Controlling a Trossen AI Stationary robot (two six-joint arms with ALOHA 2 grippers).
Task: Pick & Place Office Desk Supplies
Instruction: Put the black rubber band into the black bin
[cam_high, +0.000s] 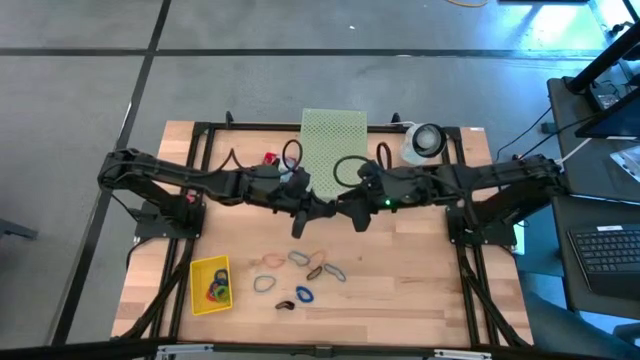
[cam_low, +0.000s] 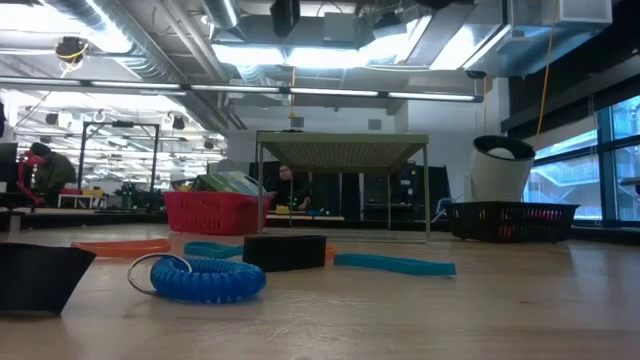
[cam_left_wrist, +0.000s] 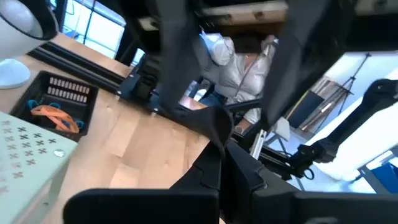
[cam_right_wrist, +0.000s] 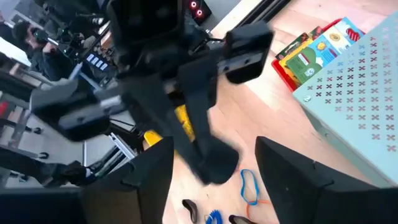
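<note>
Both arms meet above the table's middle. My left gripper (cam_high: 322, 208) (cam_left_wrist: 222, 140) is shut and points almost level toward the right arm. My right gripper (cam_high: 340, 210) (cam_right_wrist: 214, 155) is open, one finger on each side of the left gripper's tips without touching them. Rubber-band loops (cam_high: 300, 265) lie loose on the wood near the front, with a blue coiled one (cam_low: 200, 278) and a small black clip (cam_low: 285, 252) among them. More loops lie in a yellow box (cam_high: 210, 285). Yellow-and-green card boxes (cam_right_wrist: 311, 53) lie in a red tray (cam_high: 270, 160). My left gripper's shut tips end in a small dark lump (cam_right_wrist: 216, 167). Whether that is a thing held or the fingers themselves, I cannot tell.
The large pale green perforated box (cam_high: 333, 145) stands at the back centre, right behind both grippers. A white round object (cam_high: 425, 140) and a black basket (cam_left_wrist: 59, 109) with orange loops stand at the back right. Bare wood lies in front of the right arm's base.
</note>
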